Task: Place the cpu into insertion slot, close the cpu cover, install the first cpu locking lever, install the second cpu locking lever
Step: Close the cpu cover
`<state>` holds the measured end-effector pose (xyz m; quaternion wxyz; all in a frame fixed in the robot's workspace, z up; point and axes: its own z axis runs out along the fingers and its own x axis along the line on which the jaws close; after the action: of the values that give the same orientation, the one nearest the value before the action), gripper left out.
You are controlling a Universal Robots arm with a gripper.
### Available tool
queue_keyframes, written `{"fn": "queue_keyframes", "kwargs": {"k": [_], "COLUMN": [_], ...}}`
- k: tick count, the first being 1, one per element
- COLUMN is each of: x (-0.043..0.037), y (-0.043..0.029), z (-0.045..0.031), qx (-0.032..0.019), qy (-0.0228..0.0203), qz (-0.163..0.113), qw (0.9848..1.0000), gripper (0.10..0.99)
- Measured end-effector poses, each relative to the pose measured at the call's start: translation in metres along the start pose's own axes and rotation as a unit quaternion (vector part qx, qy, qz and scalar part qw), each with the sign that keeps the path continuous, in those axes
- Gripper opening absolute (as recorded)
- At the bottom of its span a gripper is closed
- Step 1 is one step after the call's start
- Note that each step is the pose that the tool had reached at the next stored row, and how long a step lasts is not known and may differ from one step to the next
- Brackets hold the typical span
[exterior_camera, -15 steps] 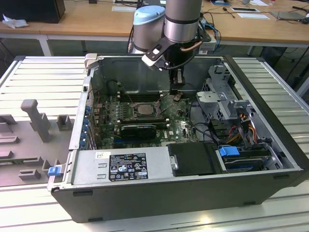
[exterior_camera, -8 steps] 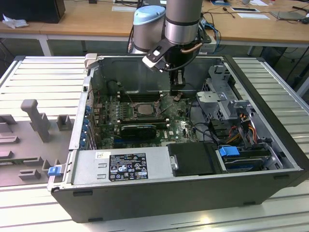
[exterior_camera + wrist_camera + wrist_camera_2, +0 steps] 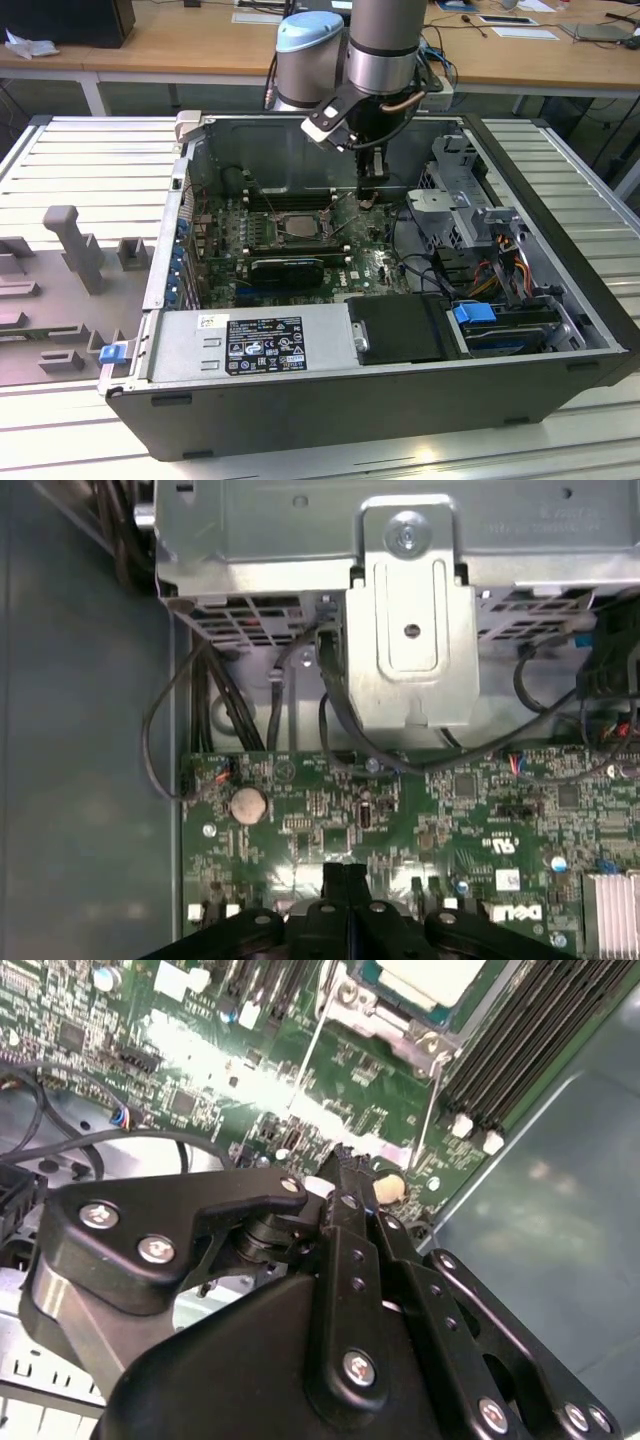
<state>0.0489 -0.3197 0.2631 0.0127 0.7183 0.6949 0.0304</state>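
Observation:
The insertion slot (image 3: 280, 228) sits mid-board inside the open computer case. In the second wrist view the cpu (image 3: 430, 975) shows its pale face inside the socket. The silvery cpu cover (image 3: 388, 1015) frames it, though I cannot tell if it lies fully flat. Two thin wire locking levers (image 3: 305, 1060) (image 3: 437, 1085) stick out free from the socket. My gripper (image 3: 368, 200) (image 3: 345, 1155) (image 3: 345, 872) hovers over the green board, to the exterior view's right of the socket, near the lever ends. Its fingers are shut on nothing.
Black memory slots (image 3: 500, 1070) run beside the socket. A long black card (image 3: 287, 268) lies in front of it. A metal drive bracket (image 3: 410, 630) and black cables (image 3: 330, 710) stand past the board edge. A coin battery (image 3: 248, 802) sits on the board.

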Motion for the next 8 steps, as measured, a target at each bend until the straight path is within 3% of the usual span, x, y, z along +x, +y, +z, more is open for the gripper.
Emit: {"fn": "queue_keyframes", "kwargs": {"k": [5,8], "x": [-0.0002,-0.0007], "y": [0.0058,0.0055], "z": [0.0107,0.0147], "qx": [0.0012,0.0061], "qy": [0.0000,-0.0001], "qz": [-0.001,-0.001], "qw": [1.0000,1.0000], "gripper": [0.106,0.106]}}
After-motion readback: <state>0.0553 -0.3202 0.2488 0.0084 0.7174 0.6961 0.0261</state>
